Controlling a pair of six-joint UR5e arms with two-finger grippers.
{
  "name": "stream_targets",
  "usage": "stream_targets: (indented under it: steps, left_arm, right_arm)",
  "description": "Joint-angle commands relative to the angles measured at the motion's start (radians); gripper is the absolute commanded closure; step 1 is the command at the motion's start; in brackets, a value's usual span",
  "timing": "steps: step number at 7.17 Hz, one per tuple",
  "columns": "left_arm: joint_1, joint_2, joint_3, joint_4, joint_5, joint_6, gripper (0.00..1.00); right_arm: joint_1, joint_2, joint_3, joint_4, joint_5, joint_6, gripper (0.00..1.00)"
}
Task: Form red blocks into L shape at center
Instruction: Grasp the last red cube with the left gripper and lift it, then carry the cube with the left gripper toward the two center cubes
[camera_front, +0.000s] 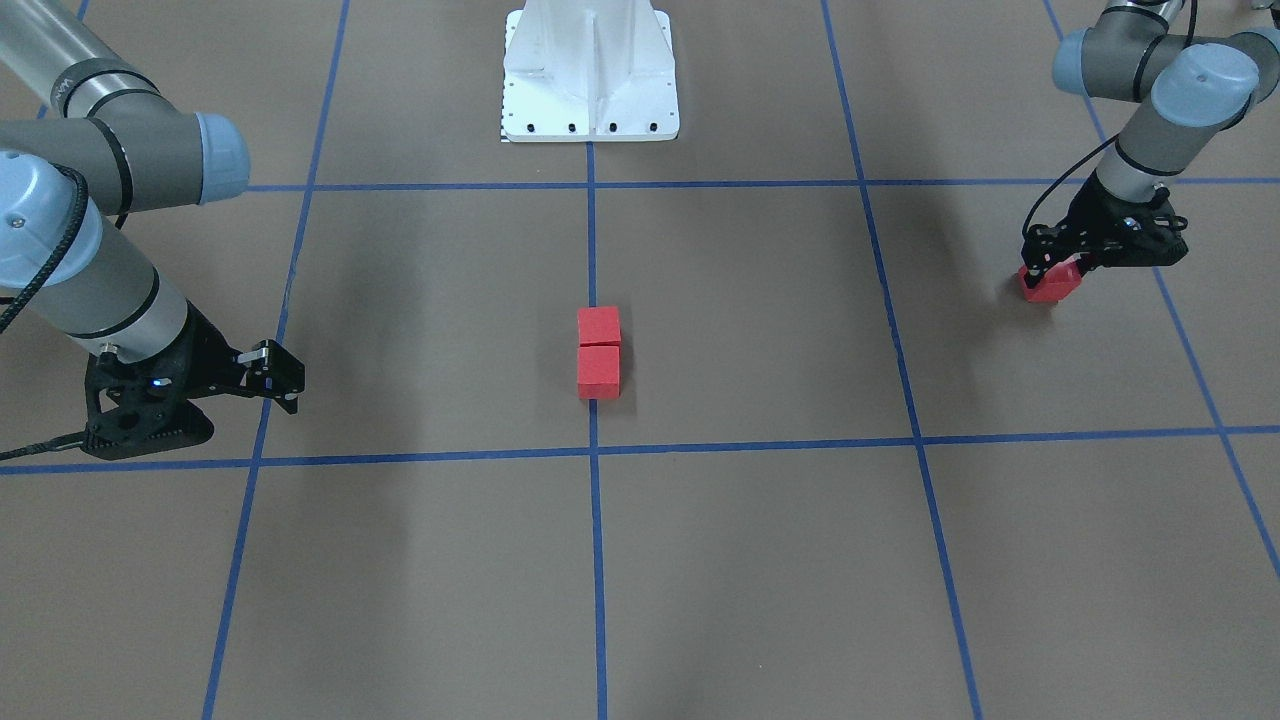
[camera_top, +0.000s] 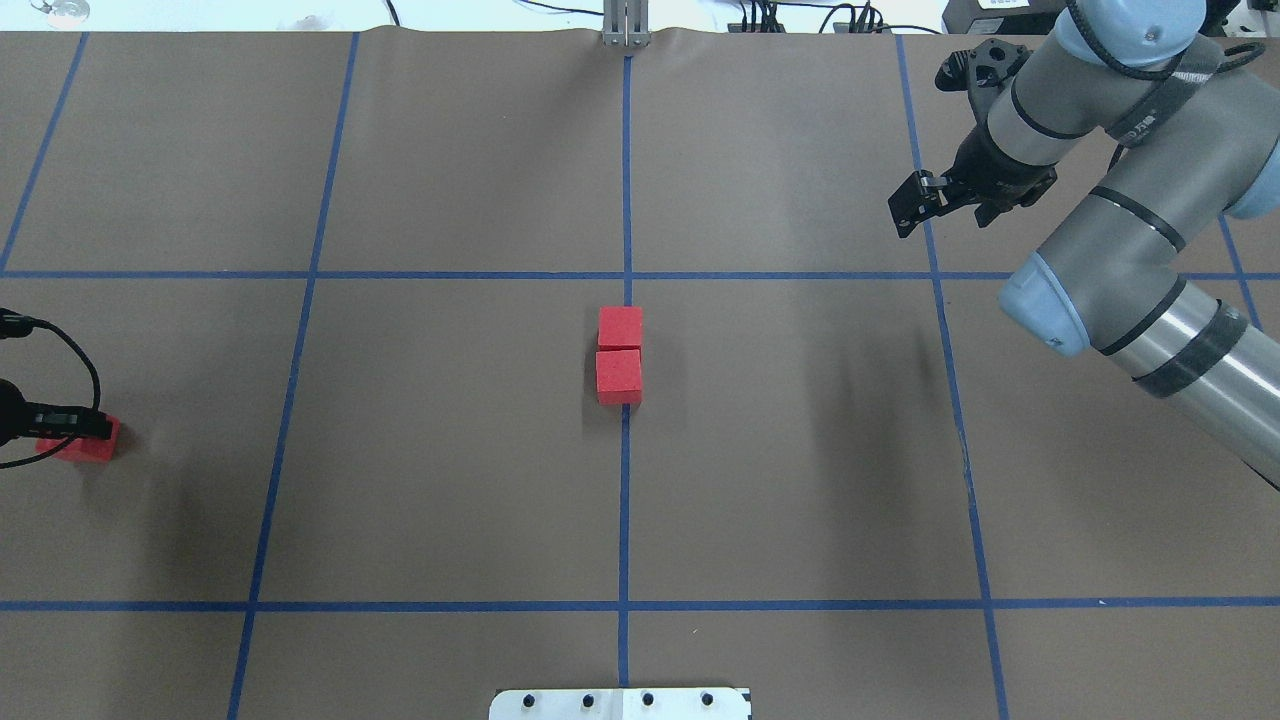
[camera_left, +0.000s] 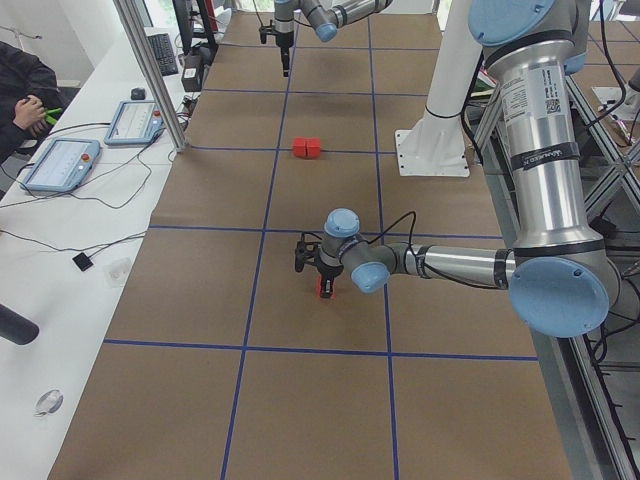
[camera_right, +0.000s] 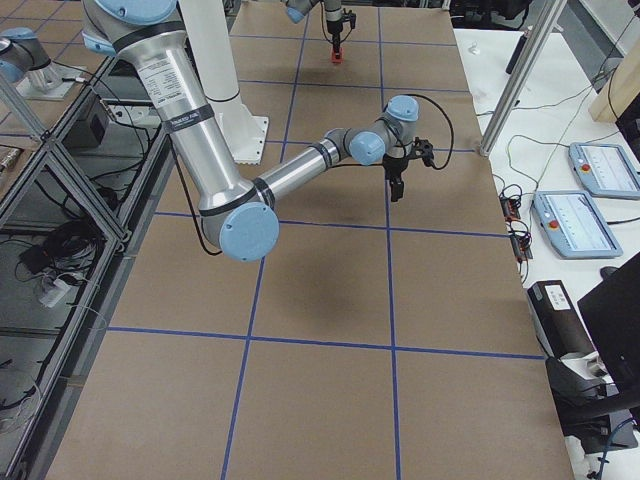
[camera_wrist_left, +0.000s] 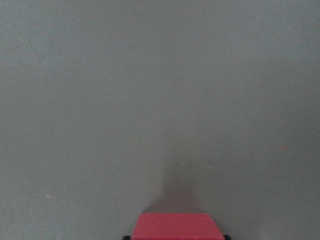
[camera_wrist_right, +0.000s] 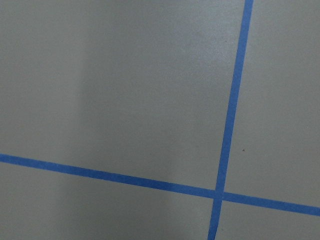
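The carrying step is in hand. Two blocks are already set at the centre: the near block (camera_front: 598, 325) and the far block (camera_front: 598, 372) lie in a row on the tape line (camera_front: 592, 250), faces touching or very nearly so, the far one skewed a little. The straight leg of the L is judged to be done.

The third block (camera_front: 1050, 285) is found well apart from them, out on the robot's left side of the surface (camera_front: 760, 330). It is clenched by the left end effector (camera_front: 1052, 268); in the left wrist view its top face is seen at the bottom edge, with a dark fingertip at each side. Whether it is resting on the surface or is just clear of it cannot be told.

The right end effector (camera_front: 275, 375) hangs over the robot's right side, well away from the pair. Its jaws appear spread and nothing is held in them.

For the next move, the third block would have to be lifted clear, carried across to the centre, and lowered beside one end of the pair, square against a side face, so that a corner is formed. A side approach should be kept shallow, since the two light cubes could be nudged out of line. The grip should be released only once the block is flat on the surface.
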Motion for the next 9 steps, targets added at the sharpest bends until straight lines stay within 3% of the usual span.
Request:
stream_targets:
  steps: [1,3,5,6,7,9]
  left_arm:
    - [-0.038,-0.059,-0.078,0.167,-0.011,0.000,1.00]
    - [-0.062,-0.333,-0.132,0.570,-0.010,-0.054,1.00]
    - [-0.028,-0.630,-0.078,0.876,-0.010,-0.373,1.00]
    - [0.027,-0.718,-0.030,0.892,0.008,-0.646,1.00]
    - [0.109,-0.771,0.008,0.890,0.123,-0.865,1.00]
    - [0.128,-0.910,0.138,0.890,0.170,-1.142,1.00]
  right_arm:
    - [0.000,-0.001,0.003,0.000,0.000,0.002,0.01]
    - [0.003,-0.021,0.017,0.002,0.003,-0.003,0.01]
    - [0.018,-0.041,0.017,-0.002,0.002,-0.072,0.01]
    - [0.029,-0.050,0.017,-0.002,0.003,-0.086,0.01]
    - [0.032,-0.062,0.017,-0.002,0.003,-0.101,0.01]
    - [0.034,-0.072,0.018,0.011,0.003,-0.110,0.01]
